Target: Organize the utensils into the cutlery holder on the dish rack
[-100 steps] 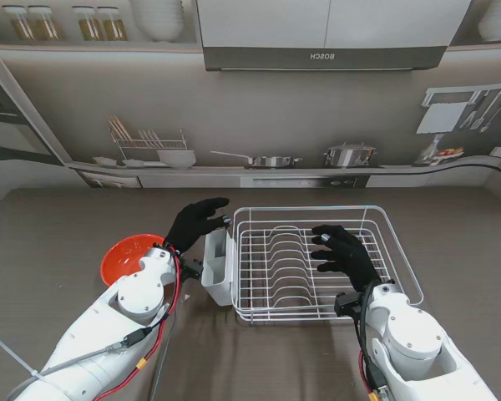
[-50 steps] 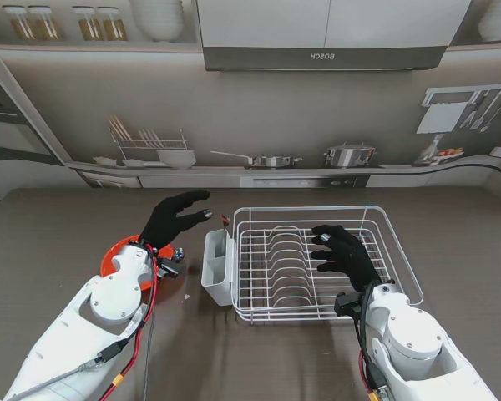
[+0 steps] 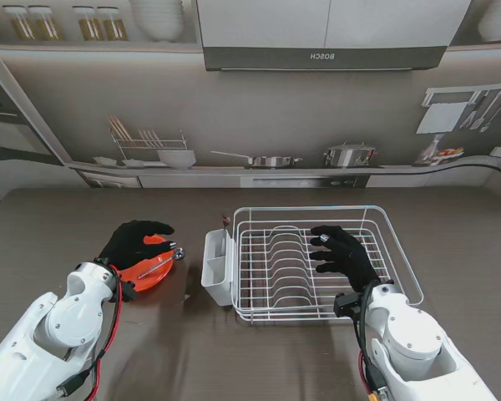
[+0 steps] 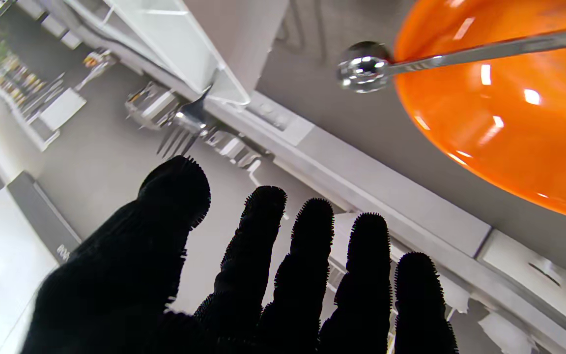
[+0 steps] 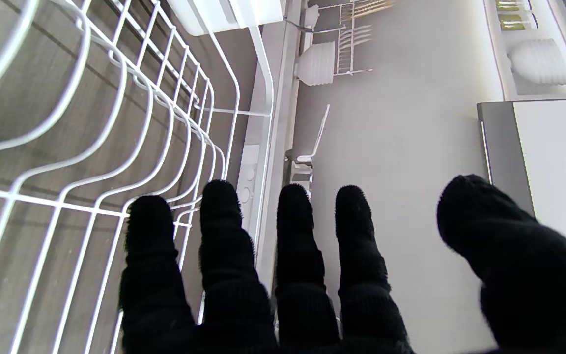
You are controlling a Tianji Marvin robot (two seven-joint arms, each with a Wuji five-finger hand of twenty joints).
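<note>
A white cutlery holder [image 3: 218, 267] hangs on the left side of the white wire dish rack [image 3: 317, 261]. A fork [image 4: 184, 123] stands in the holder's far compartment, its tip [image 3: 225, 222] poking out. An orange bowl [image 3: 144, 257] lies left of the holder with a metal spoon [image 3: 161, 262] resting across it, the spoon's rounded end [image 4: 361, 69] over the rim. My left hand [image 3: 134, 242] hovers open over the bowl, fingers [image 4: 263, 236] spread and touching nothing. My right hand [image 3: 342, 255] hangs open over the rack's right half, fingers [image 5: 224, 231] above the wires.
The rack [image 5: 116, 113] takes up the middle of the brown table. A printed kitchen backdrop stands behind the table's far edge. Bare table lies nearer to me, in front of the bowl and rack.
My left hand has pulled back from the cutlery holder, moving left and nearer to me until it is over the orange bowl. The fork stays in the holder. My right hand has not moved.
</note>
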